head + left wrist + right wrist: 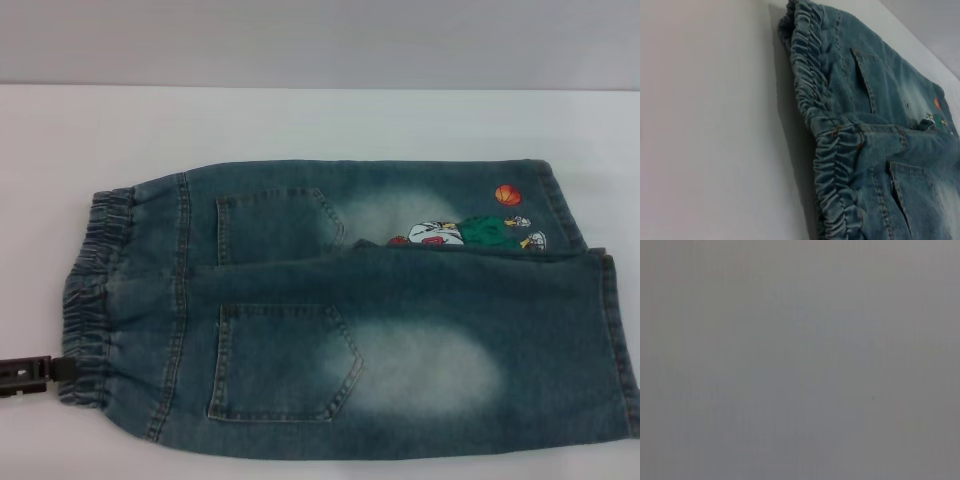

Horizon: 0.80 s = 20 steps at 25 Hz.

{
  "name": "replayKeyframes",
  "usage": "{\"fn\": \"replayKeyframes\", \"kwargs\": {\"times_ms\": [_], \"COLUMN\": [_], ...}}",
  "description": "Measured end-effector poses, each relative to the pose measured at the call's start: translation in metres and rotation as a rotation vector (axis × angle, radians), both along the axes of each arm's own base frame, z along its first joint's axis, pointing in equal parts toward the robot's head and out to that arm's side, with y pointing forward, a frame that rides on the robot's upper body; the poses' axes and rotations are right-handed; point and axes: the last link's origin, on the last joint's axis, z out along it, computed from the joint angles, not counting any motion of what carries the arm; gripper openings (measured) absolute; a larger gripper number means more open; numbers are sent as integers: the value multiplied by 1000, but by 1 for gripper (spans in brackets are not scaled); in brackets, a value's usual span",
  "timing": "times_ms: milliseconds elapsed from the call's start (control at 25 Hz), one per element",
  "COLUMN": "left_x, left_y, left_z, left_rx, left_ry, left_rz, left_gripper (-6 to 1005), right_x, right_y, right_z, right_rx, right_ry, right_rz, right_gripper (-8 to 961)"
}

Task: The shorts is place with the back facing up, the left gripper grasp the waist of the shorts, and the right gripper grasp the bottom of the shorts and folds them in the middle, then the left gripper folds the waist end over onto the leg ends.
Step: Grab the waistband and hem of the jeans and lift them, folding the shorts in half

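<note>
The faded denim shorts [350, 310] lie flat on the white table, back pockets facing up. The waist of the shorts [95, 290] is the puckered elastic band at the left end. The bottom of the shorts [615, 340] lies at the right, and the far leg carries the cartoon print [465, 235]. My left gripper [62, 368] comes in low from the left edge, its black tip against the near corner of the waistband. The left wrist view looks along the waistband [825, 130] from close by. My right gripper is out of view, and its wrist view shows only plain grey.
The white table [300, 120] extends behind and to the left of the shorts, with a grey wall beyond its far edge. The near hem of the shorts reaches the right edge of the head view.
</note>
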Motion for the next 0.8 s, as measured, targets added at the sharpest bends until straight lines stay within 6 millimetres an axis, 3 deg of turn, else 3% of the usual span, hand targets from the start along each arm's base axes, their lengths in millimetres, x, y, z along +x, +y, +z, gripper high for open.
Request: {"fn": "replayKeyframes", "kwargs": {"times_ms": [800], "left_x": [8], "left_y": [5], "left_z": [-8], "left_rx": [-22], "left_ry": [-24], "left_rz": [-11], "left_gripper": [844], "right_x": [0], "right_y": [0], "right_z": [1], "right_rx": [3], "right_ry": [-1], "right_rz": [2], "right_gripper": [552]}}
